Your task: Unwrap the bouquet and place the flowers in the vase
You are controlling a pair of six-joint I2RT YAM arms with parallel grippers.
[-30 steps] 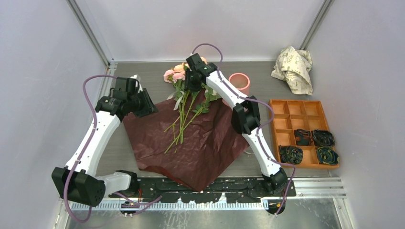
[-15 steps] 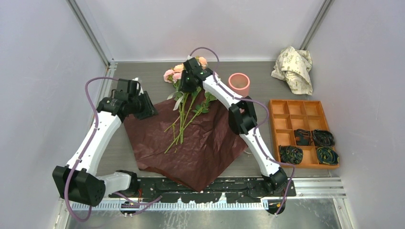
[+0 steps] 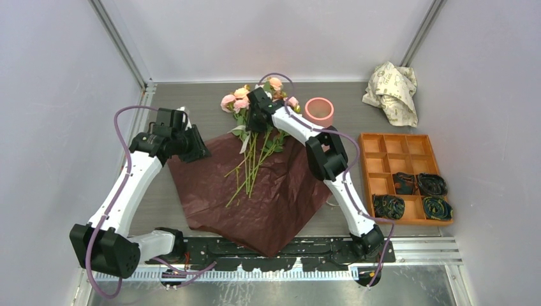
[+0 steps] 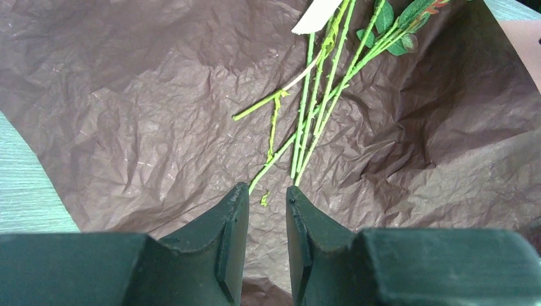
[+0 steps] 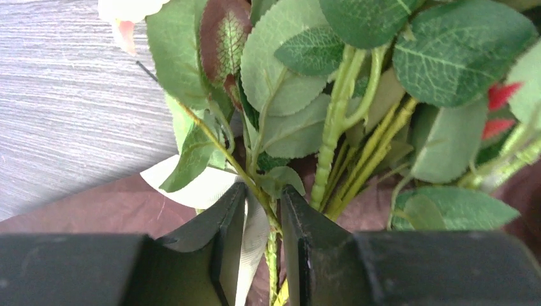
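The bouquet's dark red paper lies spread flat, with the flowers loose on it. Pink and peach blooms reach past its far edge. My right gripper is among the leaves just below the blooms. In the right wrist view this gripper is partly open around a green stem and a strip of cream ribbon. The left gripper hovers over the paper's left corner. Its jaws stand slightly open with nothing between them, the stem ends just ahead. The salmon-pink vase stands upright to the right of the blooms.
Crumpled cream printed paper lies at the back right. An orange compartment tray with several dark bundles sits at the right. Grey walls close in the back and both sides.
The right gripper has narrowed around the stems and shifted slightly; the flowers have swung with it, blooms spreading toward the vase and stem ends moving right. The left arm has hardly moved.
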